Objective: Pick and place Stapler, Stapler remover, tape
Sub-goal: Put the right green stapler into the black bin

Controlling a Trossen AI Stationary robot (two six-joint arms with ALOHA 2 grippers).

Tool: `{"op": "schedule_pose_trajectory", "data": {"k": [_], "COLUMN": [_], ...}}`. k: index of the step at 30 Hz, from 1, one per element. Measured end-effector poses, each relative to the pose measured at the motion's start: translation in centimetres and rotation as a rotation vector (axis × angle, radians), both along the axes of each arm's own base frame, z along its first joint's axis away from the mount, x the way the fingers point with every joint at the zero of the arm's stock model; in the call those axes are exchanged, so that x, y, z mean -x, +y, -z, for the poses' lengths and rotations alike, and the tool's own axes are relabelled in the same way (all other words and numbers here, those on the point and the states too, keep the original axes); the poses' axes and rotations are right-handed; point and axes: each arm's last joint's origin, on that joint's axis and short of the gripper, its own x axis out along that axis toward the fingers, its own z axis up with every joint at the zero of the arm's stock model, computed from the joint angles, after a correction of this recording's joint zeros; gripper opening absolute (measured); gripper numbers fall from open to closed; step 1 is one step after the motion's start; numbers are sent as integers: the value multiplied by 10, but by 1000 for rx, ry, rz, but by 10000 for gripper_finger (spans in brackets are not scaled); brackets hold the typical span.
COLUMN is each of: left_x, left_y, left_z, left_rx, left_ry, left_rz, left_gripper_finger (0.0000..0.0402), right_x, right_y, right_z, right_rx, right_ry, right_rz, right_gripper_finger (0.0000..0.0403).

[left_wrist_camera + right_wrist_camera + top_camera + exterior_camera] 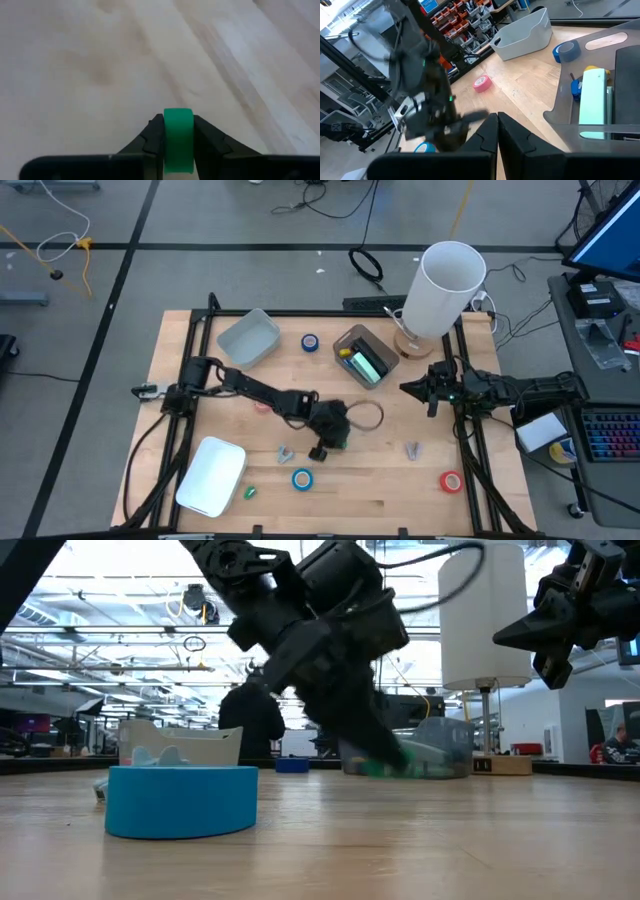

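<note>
My left gripper [332, 443] reaches to the middle of the table, slanting down, and is shut on a small green piece [178, 135]. A pale green stapler [368, 366] lies in the dark bin [352, 338]. Two small grey staple removers [285, 452] [412, 448] lie on the wood. Blue tape rolls lie flat near the front [302, 478] and at the back [310, 342]. A red roll [451, 480] lies front right, and a pink roll [481, 83] sits beside my left arm. My right gripper [408, 389] is shut, held above the right side. My left gripper pinches the green piece by its two flat sides [168, 140] between the two fingers; its rounded edge stands up between the fingertips. The fingers come slanting down from the table's left. Whether the piece is clear of the table I cannot tell.
A light grey bin [248, 337] stands at the back left and a tall white cylinder [445, 285] on a wooden base at the back right. A white lid [212, 476] lies front left with a small green bit [250, 492] beside it. A cable loop [370, 416] sticks out from my left arm above the table.
</note>
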Motion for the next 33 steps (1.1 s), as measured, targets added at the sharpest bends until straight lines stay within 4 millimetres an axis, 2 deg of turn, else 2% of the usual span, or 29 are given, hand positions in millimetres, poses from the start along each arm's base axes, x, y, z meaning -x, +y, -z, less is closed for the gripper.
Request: {"op": "schedule_pose_trajectory", "data": {"k": [5, 10, 13, 18, 20, 23, 33], "left_x": [3, 7, 9, 16, 17, 14, -3], "left_y": [49, 113, 151, 194, 201, 201, 169], "left_z": [-45, -92, -101, -86, -78, -71, -35], "left_rx": [-99, -271, -305, -263, -243, -218, -221], "left_ry": [-111, -343, -440, -414, -390, -385, -298], "left_rz": [-201, -485, -615, -753, -769, -760, -722], "left_gripper_finger": [68, 74, 75, 73, 80, 81, 85], "right_x": [0, 0, 0, 0, 0, 0, 0], "right_y": [0, 0, 0, 0, 0, 0, 0], "right_z": [0, 1, 1, 1, 1, 1, 2], "right_rx": [2, 8, 9, 9, 10, 10, 2], "right_ry": [3, 7, 10, 10, 13, 16, 15], "right_rz": [1, 1, 1, 2, 4, 6, 11], "right_gripper_finger": [4, 4, 4, 4, 4, 4, 4]}}
